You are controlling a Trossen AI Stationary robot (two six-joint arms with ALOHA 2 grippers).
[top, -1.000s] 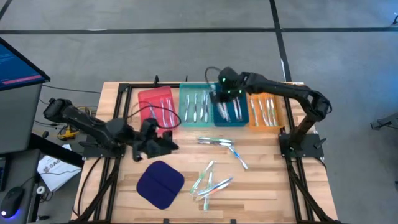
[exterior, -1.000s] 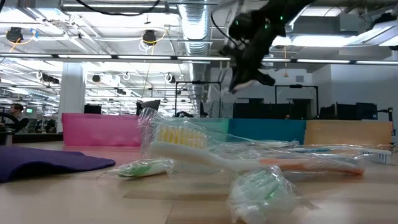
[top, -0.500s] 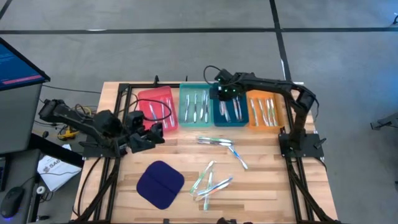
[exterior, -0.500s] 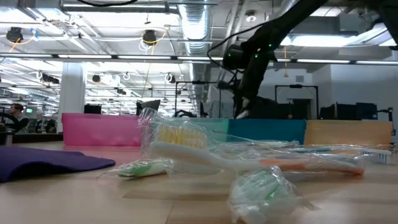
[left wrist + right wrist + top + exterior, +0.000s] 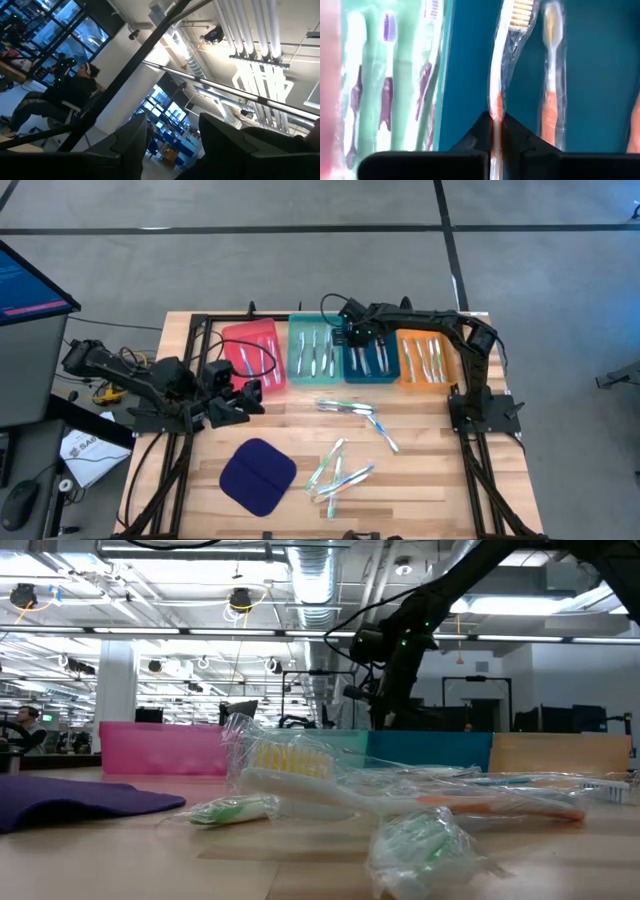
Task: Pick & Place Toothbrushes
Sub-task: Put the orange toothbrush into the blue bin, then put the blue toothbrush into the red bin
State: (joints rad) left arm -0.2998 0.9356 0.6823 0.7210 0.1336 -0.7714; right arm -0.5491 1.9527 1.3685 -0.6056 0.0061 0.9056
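Right gripper (image 5: 496, 131) pinches a wrapped toothbrush (image 5: 501, 65) over the blue tray (image 5: 366, 360), apparently for placing. Left gripper (image 5: 235, 395) waits beside the red tray (image 5: 252, 340), fingers apart, empty.

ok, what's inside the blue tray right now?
Wrapped toothbrushes lie lengthwise in the blue tray. The right gripper is shut on one toothbrush over it. The arm covers the tray's far end, so no exact count.

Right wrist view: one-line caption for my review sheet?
Right hand shut on a wrapped toothbrush, held over the blue tray.
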